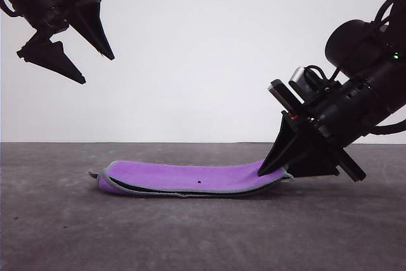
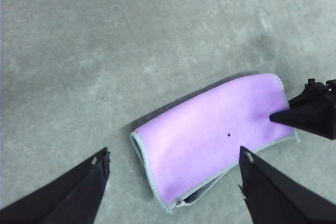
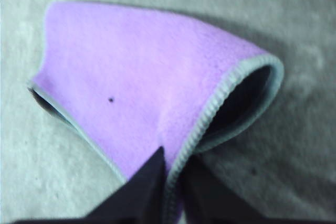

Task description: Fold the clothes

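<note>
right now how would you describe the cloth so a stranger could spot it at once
On the grey table, look just in front of the white back wall. The cloth lies there folded over, purple face up, light grey edging, a tiny dark speck on top. Its right end is pinched in the right pincer.

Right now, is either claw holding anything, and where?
The right gripper pinches the cloth at its edge, on the robot's right. The left gripper holds nothing.

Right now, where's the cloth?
Front view: the cloth lies folded, purple side up, on the grey table at centre, its right end pinched by the right hand.
</note>
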Robot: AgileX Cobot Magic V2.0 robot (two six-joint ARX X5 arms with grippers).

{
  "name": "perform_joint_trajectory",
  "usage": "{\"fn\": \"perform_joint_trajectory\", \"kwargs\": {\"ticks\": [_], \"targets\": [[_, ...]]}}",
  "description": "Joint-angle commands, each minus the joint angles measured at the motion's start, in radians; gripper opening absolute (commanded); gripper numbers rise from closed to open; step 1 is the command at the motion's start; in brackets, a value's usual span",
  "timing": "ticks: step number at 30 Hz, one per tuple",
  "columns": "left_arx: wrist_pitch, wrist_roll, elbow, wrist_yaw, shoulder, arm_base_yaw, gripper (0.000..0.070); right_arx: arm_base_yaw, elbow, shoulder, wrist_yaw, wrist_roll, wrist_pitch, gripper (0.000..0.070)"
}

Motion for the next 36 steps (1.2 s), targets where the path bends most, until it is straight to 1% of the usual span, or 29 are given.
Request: {"fn": "perform_joint_trajectory", "kwargs": {"ticks": [1, 4, 9, 12, 20, 32, 36], "targets": [[0.004, 0.003, 0.023, 0.0, 0.005, 0.0, 0.0476, 0.004, 0.013, 0.018, -0.011, 0.006, 0.008, 0.0009], [0.004, 0.003, 0.023, 0.0, 0.005, 0.0, 0.0476, 0.009, 0.029, 0.018, -0.047, 0.008, 0.009, 0.0009], [0.004, 0.003, 0.023, 0.0, 0.005, 0.0, 0.0476, 0.053, 0.077, 0.018, -0.07, 0.024, 0.017, 0.0009], [0.004, 0.003, 0.023, 0.0, 0.005, 0.0, 0.0476, 0.092, 0.108, 0.018, -0.063, 0.032, 0.018, 0.0009], [0.004, 0.003, 0.023, 0.0, 0.005, 0.0, 0.0476, 0.189, 0.167, 0.041, -0.009, 0.048, 0.032, 0.0009], [0.004, 0.003, 0.023, 0.0, 0.005, 0.004, 0.0476, 0.266, 0.324, 0.177, -0.028, 0.091, 0.03, 0.0009], [0.004, 0.003, 0.023, 0.0, 0.005, 0.014, 0.0476, 0.302, 0.366, 0.215, -0.027, 0.093, 0.033, 0.0009]]}}
